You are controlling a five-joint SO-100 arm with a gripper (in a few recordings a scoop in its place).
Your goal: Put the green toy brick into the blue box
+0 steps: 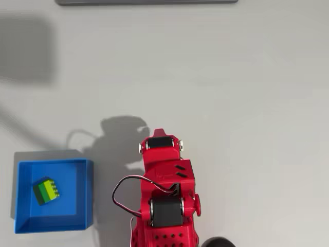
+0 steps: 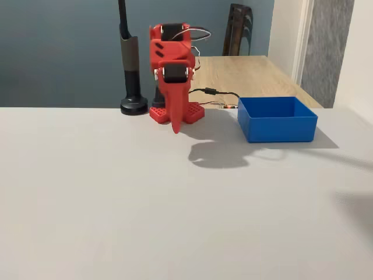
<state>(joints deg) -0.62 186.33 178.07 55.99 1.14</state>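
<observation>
Since the green brick (image 1: 46,191) is seen lying on the floor of the blue box (image 1: 85,193) in the overhead view, a little toward that picture's left wall, the task is judged done. The box sits near the lower left corner of the worktop (image 1: 247,92) in that view, just beside the red arm's base. The arm (image 1: 164,190) is folded upright over its base, apparently parked, with the jaws (image 2: 175,125) pointed down at the worktop in the fixed view; they appear drawn together into one tapering tip, with nothing held. Wide bare worktop lies beyond the arm toward the far edge and the right edge of the overhead view, so movement is unhindered there. A black stand (image 2: 132,70) is seen behind the arm in the fixed view.
</observation>
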